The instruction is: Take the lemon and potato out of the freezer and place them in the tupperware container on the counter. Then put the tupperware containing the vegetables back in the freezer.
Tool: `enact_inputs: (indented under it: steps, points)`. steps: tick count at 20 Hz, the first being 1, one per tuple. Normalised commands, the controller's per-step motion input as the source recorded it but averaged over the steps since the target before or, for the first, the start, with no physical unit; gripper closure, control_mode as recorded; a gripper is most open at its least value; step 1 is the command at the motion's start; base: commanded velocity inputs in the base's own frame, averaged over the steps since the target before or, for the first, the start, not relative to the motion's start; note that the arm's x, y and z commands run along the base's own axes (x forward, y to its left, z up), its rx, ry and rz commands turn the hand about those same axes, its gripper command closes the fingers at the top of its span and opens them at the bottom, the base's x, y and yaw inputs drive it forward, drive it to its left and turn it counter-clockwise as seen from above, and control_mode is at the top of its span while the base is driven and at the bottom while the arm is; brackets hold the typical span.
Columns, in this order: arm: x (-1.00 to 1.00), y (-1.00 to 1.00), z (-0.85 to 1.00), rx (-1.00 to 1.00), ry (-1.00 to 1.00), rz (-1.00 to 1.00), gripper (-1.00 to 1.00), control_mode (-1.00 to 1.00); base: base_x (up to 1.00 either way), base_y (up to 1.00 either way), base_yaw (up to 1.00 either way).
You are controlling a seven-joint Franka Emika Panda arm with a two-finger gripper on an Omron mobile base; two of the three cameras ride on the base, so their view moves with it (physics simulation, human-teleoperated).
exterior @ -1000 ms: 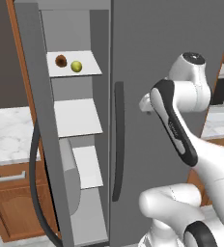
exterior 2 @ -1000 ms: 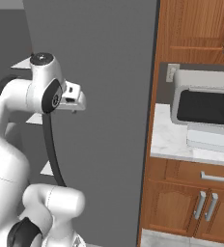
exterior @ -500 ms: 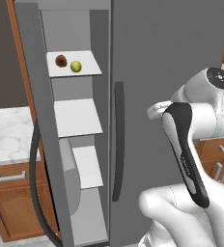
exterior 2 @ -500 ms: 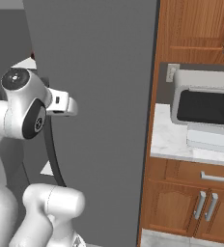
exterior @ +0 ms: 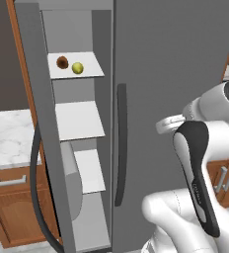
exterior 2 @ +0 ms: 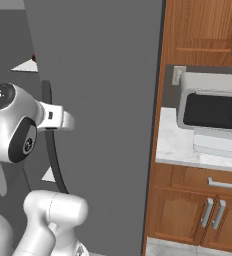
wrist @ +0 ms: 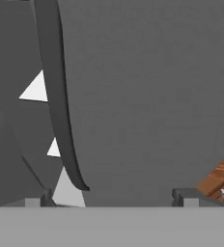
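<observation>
Freezer [exterior: 82, 148]: door stands open, white shelves showing.
Tupperware container [exterior 2: 217, 142]: on the counter [exterior 2: 175, 145] by its front edge, with no food in it that I can see.
Gripper [wrist: 114, 195]: wide open, holding nothing, facing the grey door.
Potato [exterior: 62, 62] and lemon [exterior: 77, 67]: side by side at the front edge of the top shelf, far from the fingers.
Job: nothing moved yet.

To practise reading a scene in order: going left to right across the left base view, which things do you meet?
Counter → potato → lemon → dark door handle → robot arm.
</observation>
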Motion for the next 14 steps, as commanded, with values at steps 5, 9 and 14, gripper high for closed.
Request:
enact_inputs:
  steps: [5, 9, 14]
  points:
    - [-0.12, 0.00, 0.00, 0.00, 0.02, 0.00, -1.00, -1.00, 0.00, 0.00, 0.00]
    - [-0.16, 0.03, -0.03, 0.00, 0.00, 0.00, -1.00, 1.00, -0.02, 0.01, 0.00]
    - [0.00, 0.00, 0.00, 0.00, 0.00, 0.00, -1.00, 1.00, -0.06, 0.02, 0.00]
